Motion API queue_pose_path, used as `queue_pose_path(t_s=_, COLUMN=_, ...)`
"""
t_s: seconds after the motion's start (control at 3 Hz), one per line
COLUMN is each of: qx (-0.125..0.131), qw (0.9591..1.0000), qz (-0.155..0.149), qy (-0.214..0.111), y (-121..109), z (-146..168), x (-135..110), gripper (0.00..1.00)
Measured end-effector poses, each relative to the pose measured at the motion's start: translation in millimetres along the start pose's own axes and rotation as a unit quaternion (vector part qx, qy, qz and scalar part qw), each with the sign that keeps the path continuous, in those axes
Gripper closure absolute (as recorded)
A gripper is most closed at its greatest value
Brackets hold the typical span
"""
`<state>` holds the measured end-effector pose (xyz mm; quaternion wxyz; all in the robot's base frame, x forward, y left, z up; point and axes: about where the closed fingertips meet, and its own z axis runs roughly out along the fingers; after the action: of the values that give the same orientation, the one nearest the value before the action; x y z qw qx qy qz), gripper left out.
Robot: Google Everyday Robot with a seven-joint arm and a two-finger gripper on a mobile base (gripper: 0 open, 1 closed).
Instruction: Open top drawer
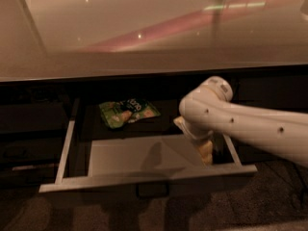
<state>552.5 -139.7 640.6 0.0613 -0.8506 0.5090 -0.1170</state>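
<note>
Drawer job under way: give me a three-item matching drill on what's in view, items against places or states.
Items:
1. dark grey top drawer with pale rim
2. green crinkled snack bag
3. robot's pale gripper

Places or states:
A. inside the drawer, at its right front corner
B. pulled out, light floor showing
C. at the drawer's back, left of centre

Pairs: 1-B, 2-C, 3-A

Glossy pale countertop (144, 28), pinkish reflected streak — dark speckled floor (272, 198) below

Green packet (127, 112) in the top drawer (144, 179): pale lettering on its face, too blurred to read. No other text or label is legible. The gripper (205, 152) sits inside the drawer's right end.
</note>
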Motion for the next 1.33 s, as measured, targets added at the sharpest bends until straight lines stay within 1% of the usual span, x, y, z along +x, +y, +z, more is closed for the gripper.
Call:
queue_pose_path(t_s=0.33, qx=-0.043, qw=0.9979, qz=0.030, qy=0.038, y=60, z=13, x=-12, gripper=0.00)
queue_pose_path(t_s=0.67, qx=-0.068, qw=0.9943, qz=0.057, qy=0.059, y=94, z=20, x=-20, gripper=0.00)
queue_pose_path(t_s=1.0, qx=-0.094, qw=0.9884, qz=0.089, qy=0.079, y=124, z=27, x=-26, gripper=0.00)
queue_pose_path(t_s=1.33, qx=-0.094, qw=0.9884, qz=0.089, qy=0.079, y=125, z=27, x=-26, gripper=0.00)
